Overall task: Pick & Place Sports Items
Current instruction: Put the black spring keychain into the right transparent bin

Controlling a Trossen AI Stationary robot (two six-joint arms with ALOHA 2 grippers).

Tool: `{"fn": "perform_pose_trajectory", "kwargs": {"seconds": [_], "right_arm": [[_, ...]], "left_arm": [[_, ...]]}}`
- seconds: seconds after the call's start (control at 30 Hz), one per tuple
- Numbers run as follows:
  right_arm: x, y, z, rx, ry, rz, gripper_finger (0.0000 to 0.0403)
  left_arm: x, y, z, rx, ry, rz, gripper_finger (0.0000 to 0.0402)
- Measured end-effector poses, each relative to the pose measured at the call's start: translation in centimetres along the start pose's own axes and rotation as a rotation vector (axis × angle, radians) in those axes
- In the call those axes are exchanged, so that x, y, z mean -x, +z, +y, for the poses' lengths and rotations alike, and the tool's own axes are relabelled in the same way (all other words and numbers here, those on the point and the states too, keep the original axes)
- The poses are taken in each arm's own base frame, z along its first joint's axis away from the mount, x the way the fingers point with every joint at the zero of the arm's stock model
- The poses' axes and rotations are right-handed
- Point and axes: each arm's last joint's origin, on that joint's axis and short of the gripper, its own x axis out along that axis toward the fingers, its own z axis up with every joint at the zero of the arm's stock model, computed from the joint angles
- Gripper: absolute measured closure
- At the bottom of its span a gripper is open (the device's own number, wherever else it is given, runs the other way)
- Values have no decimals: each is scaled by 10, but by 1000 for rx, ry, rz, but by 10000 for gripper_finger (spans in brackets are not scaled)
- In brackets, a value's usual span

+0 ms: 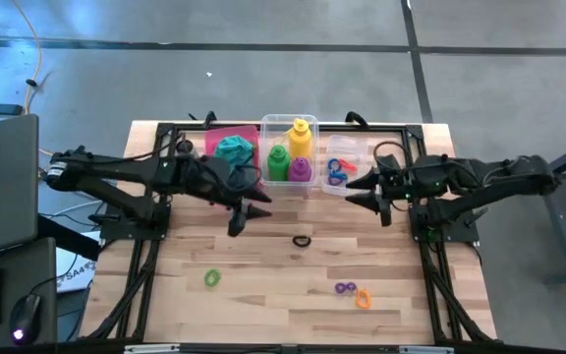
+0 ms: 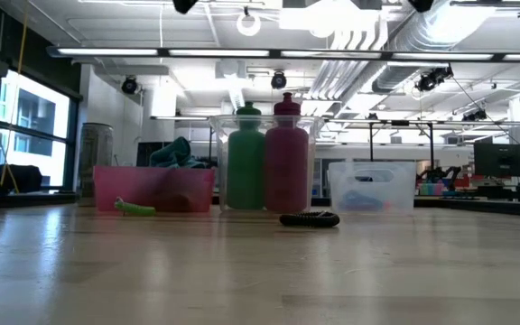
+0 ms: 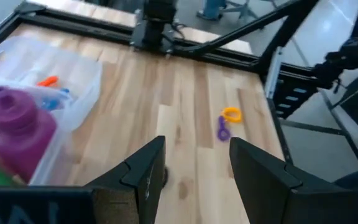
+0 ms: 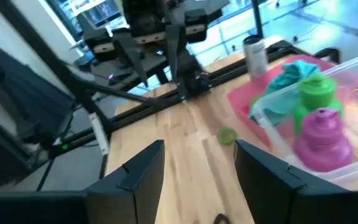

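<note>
along the far edge of the wooden table (image 1: 263, 265) three bins are lined up side by side. no brand, label or writing can be read on anything on the table. the pink bin (image 1: 226, 139) at the left end holds the teal cloth (image 1: 234, 149). the clear middle bin (image 1: 288, 125) holds the three bottles upright: the yellow bottle (image 1: 300, 135) at the back, the green bottle (image 1: 278, 162) and the purple bottle (image 1: 300, 168) side by side in front. the smaller clear bin (image 1: 342, 145) at the right end holds blue and red rings (image 1: 339, 172). a grey metal cylinder (image 4: 254, 55) is seen standing by the pink bin.

the left gripper (image 1: 245, 209) is held above the table just in front of the pink and middle bins, its fingers spread with a clear gap and nothing between them. the right gripper (image 1: 366, 192) is held beside the small clear bin, its fingers likewise parted and empty.

four rings are left loose on the bare wood. a black ring (image 1: 302, 240) lies near the middle of the table, between the two grippers and nearer the front. a green ring (image 1: 212, 278) lies well apart to the left front. a purple ring (image 1: 343, 288) and an orange ring (image 1: 364, 298) lie just beside each other at the right front; whether they touch cannot be told.
</note>
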Motion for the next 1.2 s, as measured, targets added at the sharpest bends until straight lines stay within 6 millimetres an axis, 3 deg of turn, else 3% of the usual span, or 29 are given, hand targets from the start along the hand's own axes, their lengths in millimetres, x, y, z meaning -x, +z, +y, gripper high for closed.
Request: {"fn": "perform_pose_trajectory", "kwargs": {"seconds": [0.47, 0.77, 1.2], "right_arm": [[-29, -14, 59, 85, 121, 238, 219], [-55, -43, 54, 222, 62, 481, 219], [-113, -75, 39, 264, -35, 626, 219]], "left_arm": [[0, -12, -40, -79, -4, -9, 225], [1, -13, -45, -81, 30, -20, 225], [1, -13, -44, -79, 35, -21, 225]]}}
